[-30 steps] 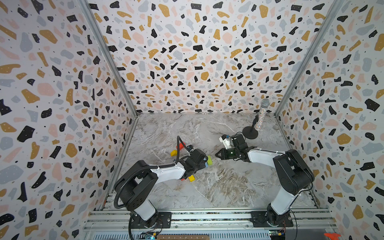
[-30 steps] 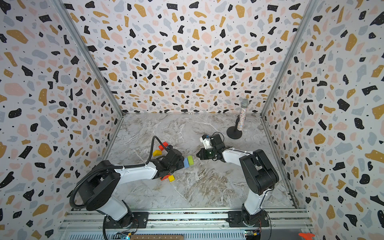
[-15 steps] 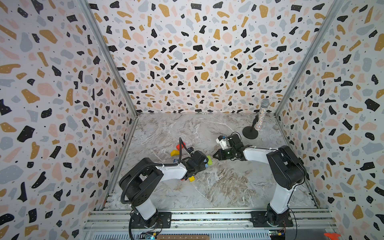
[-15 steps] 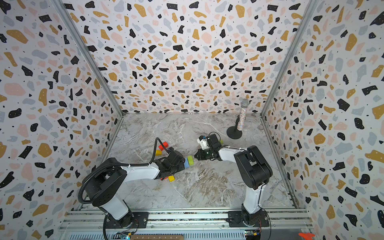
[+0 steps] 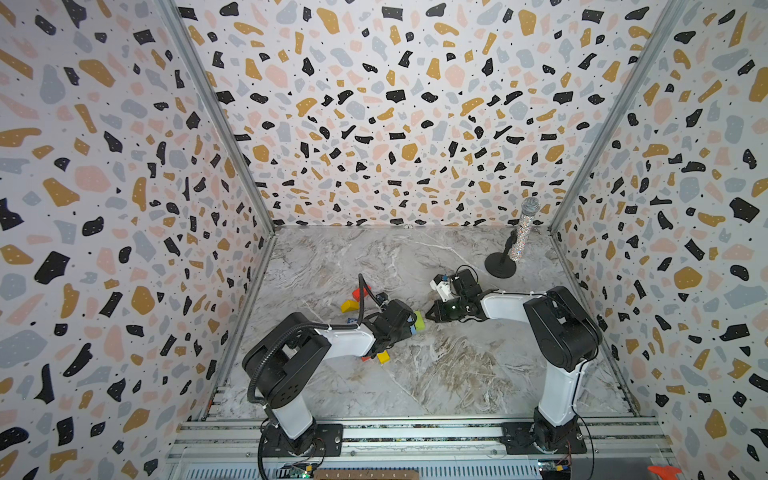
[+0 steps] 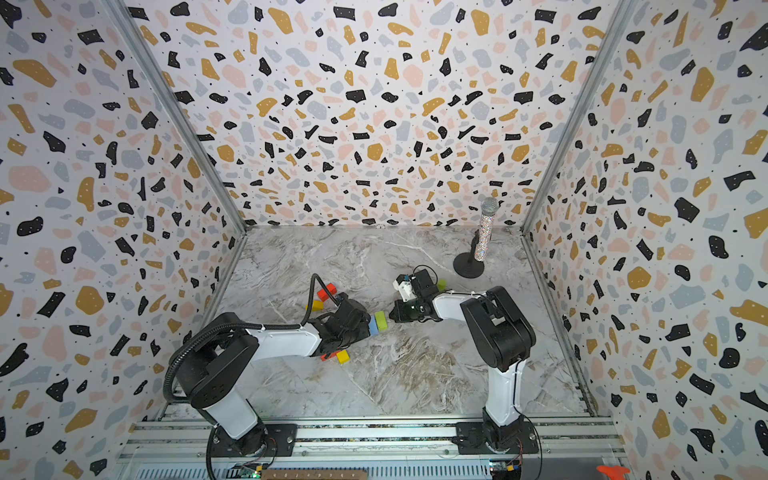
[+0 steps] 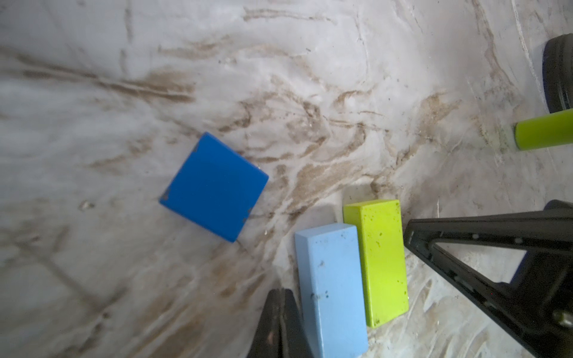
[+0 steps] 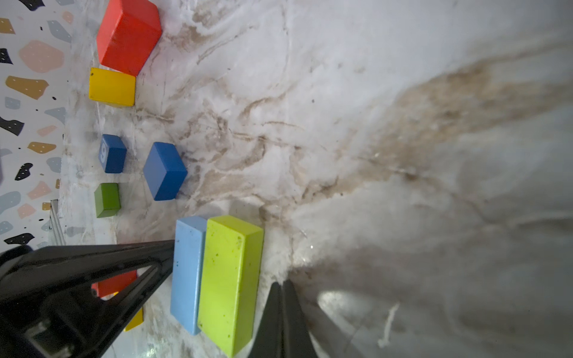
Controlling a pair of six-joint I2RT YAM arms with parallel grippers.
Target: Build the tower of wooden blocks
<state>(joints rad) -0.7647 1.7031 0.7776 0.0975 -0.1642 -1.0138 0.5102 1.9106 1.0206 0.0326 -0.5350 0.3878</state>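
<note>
Now that your right gripper (image 8: 282, 288), jaws together, sits closer than a second ago, it is just beside the lime green brick (image 8: 231, 279). The left gripper (image 7: 280, 294), also closed, touches the light blue brick (image 7: 328, 288) opposite. Both bricks lie flush, side by side, on the marble tabletop (image 7: 124, 93). No tower stands yet, so you seem to be squaring them.

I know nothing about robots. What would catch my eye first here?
In the middle, a light blue brick and a lime green brick lie flat side by side, flanked by the shut left gripper and right gripper. A glittery microphone stands in the far right corner, and a red block sits among loose ones on the left.
</note>
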